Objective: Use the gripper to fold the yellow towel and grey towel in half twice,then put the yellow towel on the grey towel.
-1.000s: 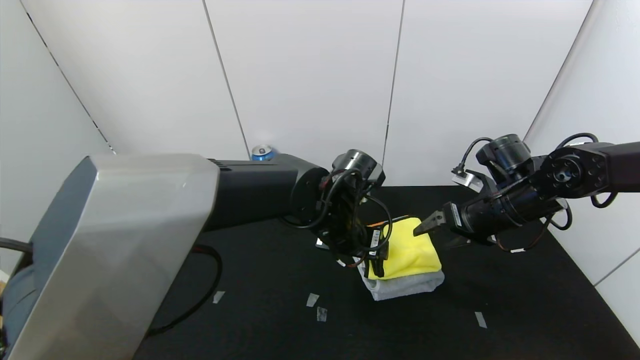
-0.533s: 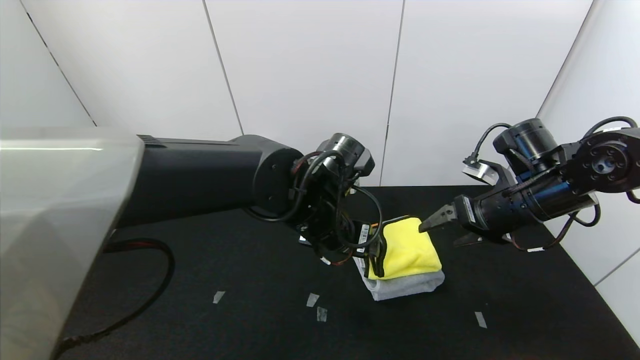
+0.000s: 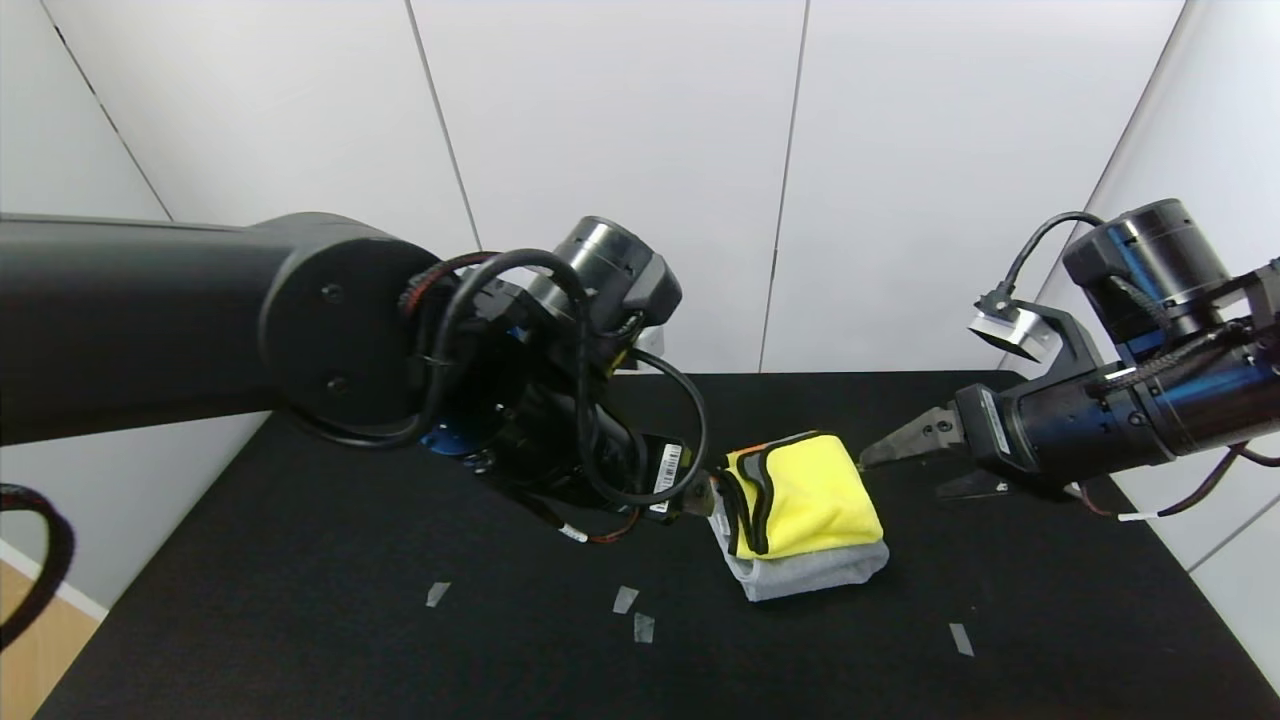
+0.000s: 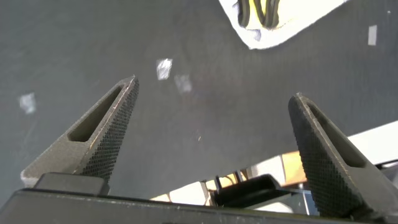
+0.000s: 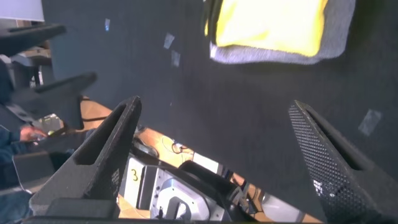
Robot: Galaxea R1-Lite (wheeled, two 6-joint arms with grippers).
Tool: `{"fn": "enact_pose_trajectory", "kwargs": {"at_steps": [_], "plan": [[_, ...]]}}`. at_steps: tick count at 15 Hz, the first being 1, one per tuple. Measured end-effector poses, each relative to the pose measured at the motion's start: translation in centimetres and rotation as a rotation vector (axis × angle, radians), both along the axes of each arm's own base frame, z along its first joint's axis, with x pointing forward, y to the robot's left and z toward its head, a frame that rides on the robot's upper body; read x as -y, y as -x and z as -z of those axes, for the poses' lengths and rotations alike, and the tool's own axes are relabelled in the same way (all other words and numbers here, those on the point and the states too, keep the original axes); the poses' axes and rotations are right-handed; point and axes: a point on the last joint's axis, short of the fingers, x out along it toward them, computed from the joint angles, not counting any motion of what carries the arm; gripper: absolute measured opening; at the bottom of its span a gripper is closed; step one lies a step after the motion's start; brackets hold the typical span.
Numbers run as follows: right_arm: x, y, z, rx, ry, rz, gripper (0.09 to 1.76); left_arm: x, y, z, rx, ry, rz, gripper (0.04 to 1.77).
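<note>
- The yellow towel [image 3: 808, 492] lies folded into a thick pad right of centre in the head view, its black-trimmed edges bunched along its left side.
- It sits directly on the grey towel [image 3: 805, 573], which is also folded; a grey strip shows under the yellow one along the lower edge and at the left corner.
- Both rest on the black table [image 3: 400, 640], which fills the lower half of the head view.
- In the right wrist view the yellow towel [image 5: 270, 25] and the grey towel [image 5: 339, 37] appear at the top of the frame, still stacked the same way.
- The left gripper [image 4: 214, 146] is just left of the stack in the head view, clear of the cloth; its wrist view shows the jaws wide apart with only tabletop between them.
- The right gripper [image 3: 890, 465] hangs just right of the stack, near the yellow towel's upper right corner, jaws spread and holding nothing.
- Small pale tape marks [image 3: 625, 600] dot the table in the lower part of the head view, below and left of the towels.
- White wall panels [image 3: 600, 130] fill the upper half of the frame.
</note>
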Motion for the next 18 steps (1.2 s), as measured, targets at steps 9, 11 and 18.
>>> {"fn": "enact_pose_trajectory", "kwargs": {"at_steps": [9,11,18], "plan": [[0.8,5.4,-2.1,0.048,0.016,0.033,1.70,-5.2,5.2,-3.3,0.055,0.036,-0.026,1.71],[1.2,6.3,-2.5,0.051,0.029,0.044,1.70,-6.3,6.1,-3.7,0.068,0.046,-0.038,1.71],[2.1,8.9,-3.7,0.094,0.040,0.066,1.70,-9.1,8.6,-4.4,0.093,0.066,-0.065,1.72]]}}
